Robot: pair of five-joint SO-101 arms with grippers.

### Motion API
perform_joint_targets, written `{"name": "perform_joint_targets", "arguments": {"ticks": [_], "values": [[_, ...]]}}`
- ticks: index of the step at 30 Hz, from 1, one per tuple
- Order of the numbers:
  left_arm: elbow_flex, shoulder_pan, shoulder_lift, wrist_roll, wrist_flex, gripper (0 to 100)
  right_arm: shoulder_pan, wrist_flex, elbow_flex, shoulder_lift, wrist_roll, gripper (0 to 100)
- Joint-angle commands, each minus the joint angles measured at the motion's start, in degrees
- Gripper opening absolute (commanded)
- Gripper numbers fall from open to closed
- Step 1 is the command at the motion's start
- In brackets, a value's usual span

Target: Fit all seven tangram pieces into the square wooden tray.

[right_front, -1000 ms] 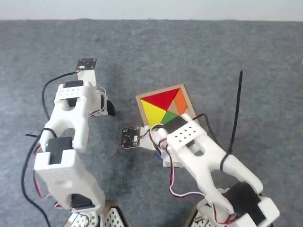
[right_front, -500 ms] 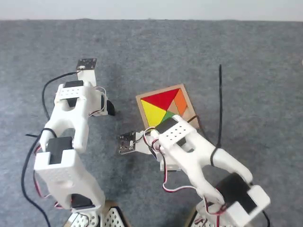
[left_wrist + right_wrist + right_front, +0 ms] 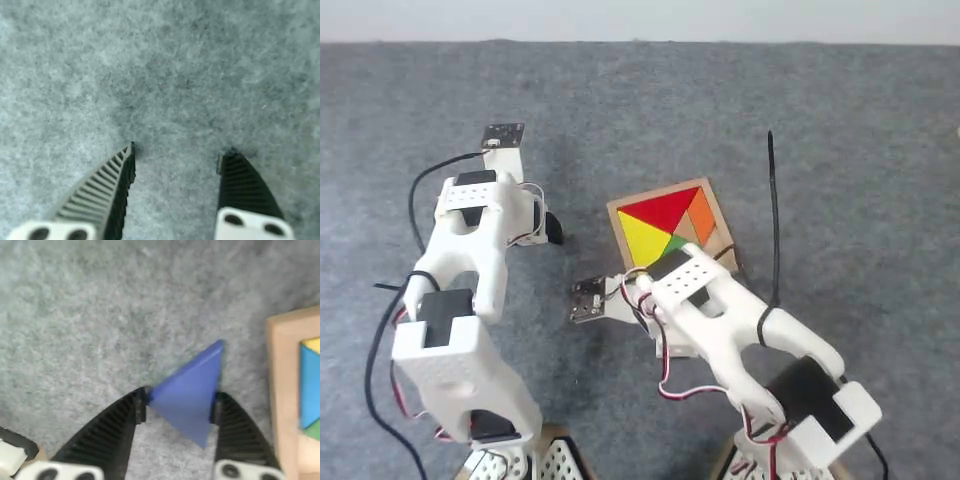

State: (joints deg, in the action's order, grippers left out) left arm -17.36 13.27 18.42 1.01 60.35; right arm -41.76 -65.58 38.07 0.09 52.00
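Right claw (image 3: 180, 396) pinched a blue triangular piece (image 3: 194, 384) beside the square wooden tray (image 3: 281, 375); left claw (image 3: 177, 156) spread over grey counter (image 3: 165, 60).

Two arms (image 3: 470, 250), one tray (image 3: 655, 194), one blue triangle (image 3: 187, 395), five other pieces (image 3: 665, 210)

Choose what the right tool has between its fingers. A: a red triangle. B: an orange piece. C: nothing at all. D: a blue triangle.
D: in the right wrist view the blue triangle sits between the two fingers of the right tool, which touch its sides, on the grey mat beside the wooden tray.
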Motion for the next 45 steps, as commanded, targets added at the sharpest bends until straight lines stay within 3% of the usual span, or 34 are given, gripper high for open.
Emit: {"name": "perform_joint_targets", "arguments": {"ticks": [1, 11, 19, 25, 33, 40, 45], "values": [[0.6, 0.1, -3.2, -0.6, 0.5, 26, -0.4, -0.1, 1.0, 0.0, 0.0, 2.3], [0.6, 0.1, -3.2, -0.6, 0.6, 26, 1.5, -9.2, -6.7, -0.2, 0.3, 0.8], [0.6, 0.1, -3.3, -0.6, 0.6, 26, 11.2, -19.7, -19.3, -9.2, 10.9, 0.8], [0.6, 0.1, -3.3, -0.6, 0.6, 26, 13.0, -20.1, -20.0, -7.8, 12.0, 0.8], [0.6, 0.0, -3.2, -0.6, 0.5, 26, 22.5, -20.2, -31.6, -3.6, 30.2, 0.8], [0.4, 0.2, -3.2, -0.6, 0.4, 26, 22.2, -23.3, -49.5, 16.2, 44.3, 0.8], [0.4, 0.1, -3.2, -0.6, 0.3, 26, 22.1, -29.0, -60.8, 29.6, 47.6, 0.8]]}}
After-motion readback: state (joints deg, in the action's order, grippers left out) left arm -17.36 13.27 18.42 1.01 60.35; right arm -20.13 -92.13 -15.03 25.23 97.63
